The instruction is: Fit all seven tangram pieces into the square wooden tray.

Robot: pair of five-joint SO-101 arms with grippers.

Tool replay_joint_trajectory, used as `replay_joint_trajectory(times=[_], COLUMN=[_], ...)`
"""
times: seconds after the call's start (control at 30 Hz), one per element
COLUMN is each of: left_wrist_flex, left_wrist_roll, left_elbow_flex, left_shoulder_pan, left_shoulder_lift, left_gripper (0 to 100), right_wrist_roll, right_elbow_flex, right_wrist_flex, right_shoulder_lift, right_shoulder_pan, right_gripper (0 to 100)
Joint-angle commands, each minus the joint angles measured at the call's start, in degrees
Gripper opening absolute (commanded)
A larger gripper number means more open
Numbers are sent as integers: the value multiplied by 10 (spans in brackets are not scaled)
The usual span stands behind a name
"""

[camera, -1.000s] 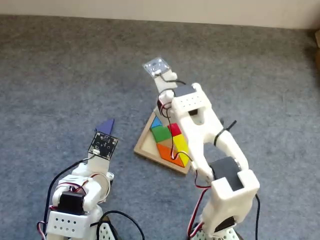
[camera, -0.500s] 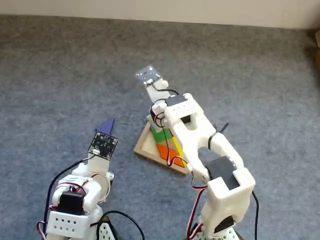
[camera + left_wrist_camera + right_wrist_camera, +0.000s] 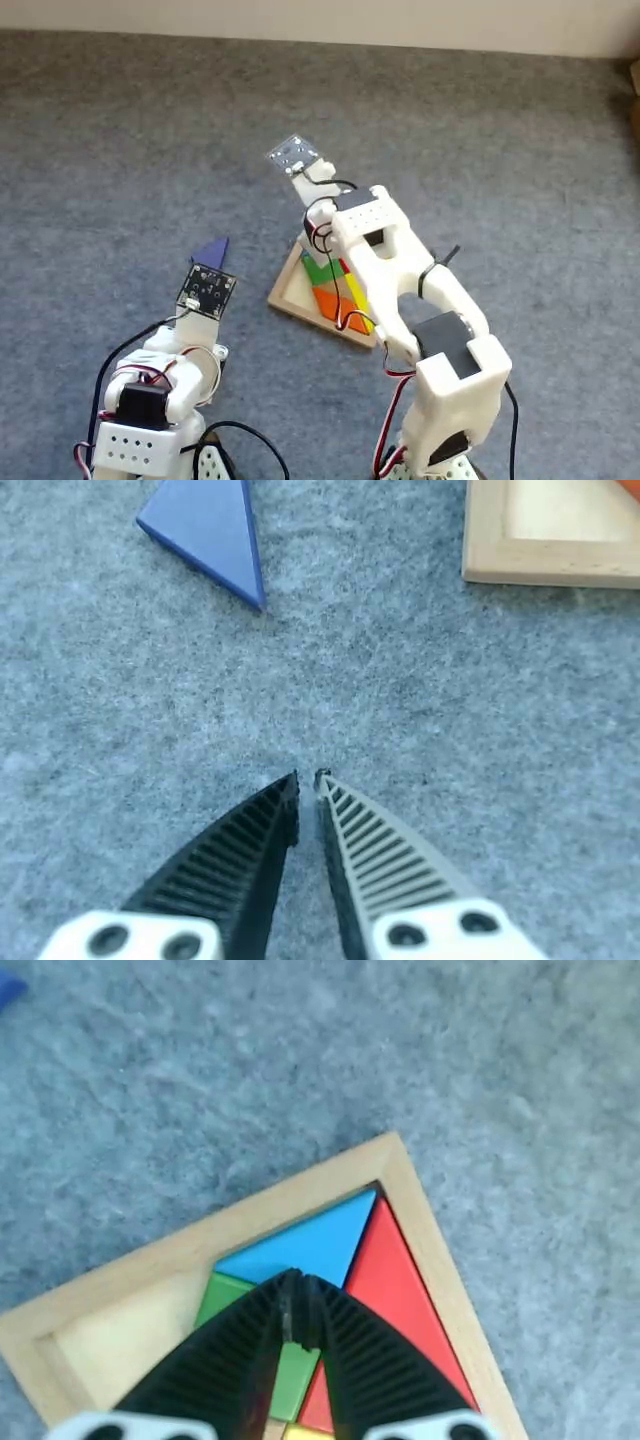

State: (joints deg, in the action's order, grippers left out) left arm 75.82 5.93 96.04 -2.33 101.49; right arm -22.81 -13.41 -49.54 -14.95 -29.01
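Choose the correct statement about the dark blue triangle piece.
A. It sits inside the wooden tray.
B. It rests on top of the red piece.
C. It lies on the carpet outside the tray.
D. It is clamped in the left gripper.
C: the dark blue triangle lies flat on the grey carpet, apart from the wooden tray and ahead of the left gripper, which is shut on nothing.

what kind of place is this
Likely a robotics lab or hobby test bench: a white left arm and right arm stand side by side on a grey felt-like surface, with a wooden tray of coloured puzzle pieces and a loose blue triangle.
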Motion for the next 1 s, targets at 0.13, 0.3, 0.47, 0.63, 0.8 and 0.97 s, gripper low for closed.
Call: replay_joint_trajectory(times=[0.13,0.3,0.47,0.63,0.8,0.97], left_wrist_flex=[2,2,2,2,2,2], left_wrist_roll=[0,0,0,0,0,0], left_elbow_flex=[12,12,12,12,12,12], left_shoulder_pan=[-6,-6,-6,-3,-3,-3], left_shoulder_lift=[33,33,33,32,31,31], left_gripper=[51,51,51,51,51,51], right_wrist_roll=[-4,-2,-2,37,72,127], right_elbow_flex=[6,17,-53,-93,-156,-206], right_wrist_flex=[-9,-10,-6,7,47,73], right_shoulder_lift=[12,84,183,264,353,474], right_shoulder_pan=[22,40,41,44,60,80], right_gripper=[6,6,5,5,5,5])
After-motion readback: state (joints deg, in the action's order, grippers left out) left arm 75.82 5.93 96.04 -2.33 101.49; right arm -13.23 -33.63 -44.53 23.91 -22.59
